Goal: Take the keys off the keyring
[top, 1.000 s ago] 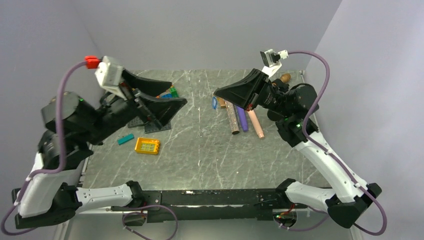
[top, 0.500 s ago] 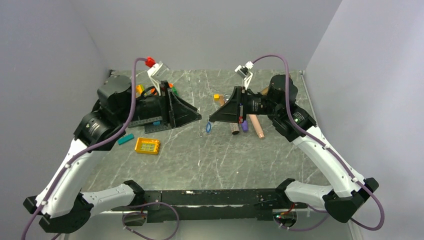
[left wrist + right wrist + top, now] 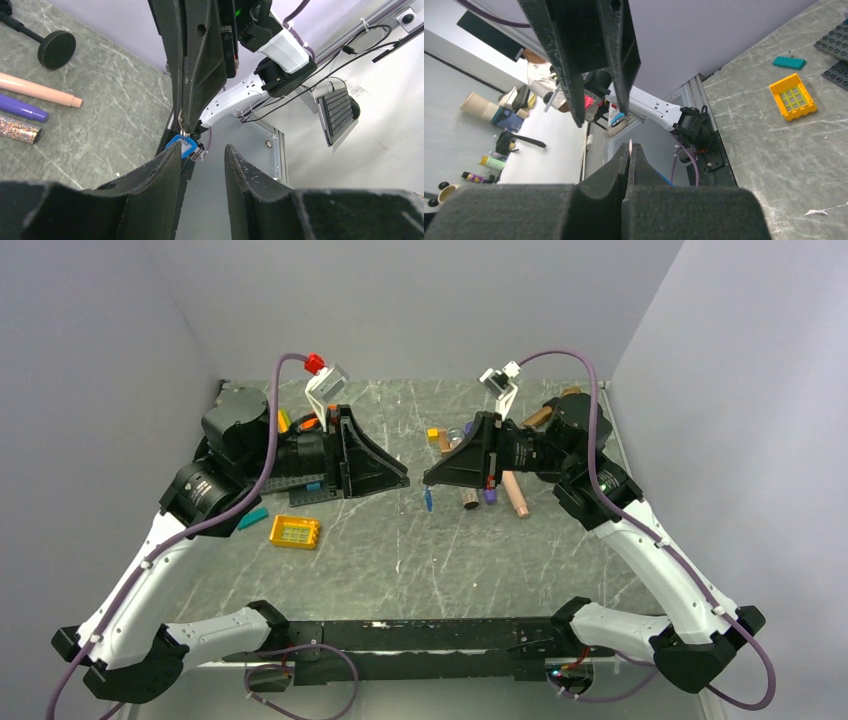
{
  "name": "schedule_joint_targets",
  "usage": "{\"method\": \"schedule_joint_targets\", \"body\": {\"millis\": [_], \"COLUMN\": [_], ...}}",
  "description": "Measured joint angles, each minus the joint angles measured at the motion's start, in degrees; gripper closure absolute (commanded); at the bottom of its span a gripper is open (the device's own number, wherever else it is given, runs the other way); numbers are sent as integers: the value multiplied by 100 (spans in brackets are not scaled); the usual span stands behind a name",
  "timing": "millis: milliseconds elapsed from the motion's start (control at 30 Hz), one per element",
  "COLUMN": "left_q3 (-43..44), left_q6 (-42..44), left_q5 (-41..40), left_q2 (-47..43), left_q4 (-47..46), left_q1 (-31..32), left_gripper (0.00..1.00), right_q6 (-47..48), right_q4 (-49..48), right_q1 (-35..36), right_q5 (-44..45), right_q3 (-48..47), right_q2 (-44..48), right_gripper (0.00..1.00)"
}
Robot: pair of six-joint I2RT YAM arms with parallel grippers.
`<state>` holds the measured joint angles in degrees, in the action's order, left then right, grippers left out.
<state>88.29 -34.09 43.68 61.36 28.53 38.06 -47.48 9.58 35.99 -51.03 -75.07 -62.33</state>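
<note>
We'd swung inward: left end effector [image 3: 202, 150] sat half-open, empty, beside the keyring [image 3: 183, 146] pinched in the right end effector [image 3: 629, 150].

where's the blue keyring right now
In the top view the keyring dangles mid-scene from the tip of the shut right pincer, just right of the open left pincer.
</note>
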Motion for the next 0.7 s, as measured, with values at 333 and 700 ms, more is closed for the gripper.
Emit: {"method": "schedule_joint_targets", "body": {"millis": [333,700], "left_q3": [-94,-94], "left_q6": [-9,42], "left_q5": [0,-105], "left_q2": [76,225], "left_q4": [-31,-39], "left_q1": [63,319], "left_gripper": [62,70], "right_q6": [-116,-146], "right_q4": [-236,-232], "right_q1": [61,85], "right_q5": [-98,-133], "right_q3": [0,-4], "right_q2": [-74,-107], "right_gripper": [100,100]}}
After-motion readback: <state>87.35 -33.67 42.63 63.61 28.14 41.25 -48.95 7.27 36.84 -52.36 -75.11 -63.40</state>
